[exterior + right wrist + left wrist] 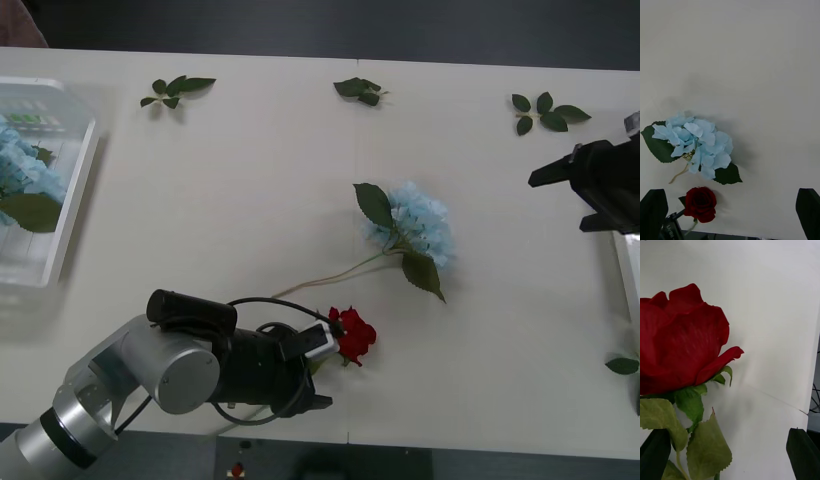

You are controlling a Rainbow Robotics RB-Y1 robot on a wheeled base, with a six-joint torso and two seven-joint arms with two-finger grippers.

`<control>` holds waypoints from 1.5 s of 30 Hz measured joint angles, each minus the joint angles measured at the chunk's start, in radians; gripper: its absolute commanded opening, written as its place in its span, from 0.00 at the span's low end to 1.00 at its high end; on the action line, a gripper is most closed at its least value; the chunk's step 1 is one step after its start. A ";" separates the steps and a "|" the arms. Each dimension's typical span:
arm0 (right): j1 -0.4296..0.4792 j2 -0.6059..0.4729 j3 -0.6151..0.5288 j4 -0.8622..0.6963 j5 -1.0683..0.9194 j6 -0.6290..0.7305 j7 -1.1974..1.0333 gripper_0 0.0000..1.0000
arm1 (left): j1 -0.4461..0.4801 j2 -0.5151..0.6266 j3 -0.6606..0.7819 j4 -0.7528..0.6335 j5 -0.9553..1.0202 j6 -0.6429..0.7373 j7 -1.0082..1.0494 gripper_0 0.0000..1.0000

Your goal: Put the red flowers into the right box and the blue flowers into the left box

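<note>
Down at the near edge of the tabletop [230, 200] with the left end effector [727, 431], black fingers [654, 453] spread apart, clamped on nothing. Right in front of it and hard against one finger, a red rose [352, 335], bloom up close, stem and serrated leaves dropping between the open fingers. Cannot tell whether stem and finger actually touch. Just past the rose, farther from this end effector, a loose blue flower [420, 225] lying on the tabletop, big leaves either side, thin stem trailing back toward the arm. Plenty of bare white surface around both. Off to the far side of the left end effector, well apart, the left box [75, 200] at the tabletop's edge, more blue blooms [20, 165] already inside. Over on the other side, the right end effector [560, 175], raised, fingers wide apart too, gripping nothing, looking down on the blue flower and the rose beyond it. Just beside and below it, a sliver of the right box [628, 270] at the tabletop's edge. Along the far edge, three leaf sprigs [178, 90] spaced out, the right-hand one close beside the right end effector. Tabletop plain white with a thin seam [350, 130] across the middle; beyond the far edge, dark floor [400, 25].
</note>
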 measured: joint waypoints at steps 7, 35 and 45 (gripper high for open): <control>-0.006 0.033 0.091 -0.061 0.039 0.001 -0.189 1.00 | 0.000 0.000 -0.004 0.000 -0.001 0.000 0.000 0.88; -0.288 0.127 0.593 -0.071 0.292 0.122 -0.679 1.00 | 0.000 -0.001 -0.004 0.046 -0.035 -0.015 0.000 0.00; -0.316 0.220 0.631 0.064 0.336 0.065 -0.683 1.00 | 0.000 -0.002 -0.004 0.046 -0.018 -0.027 0.000 0.00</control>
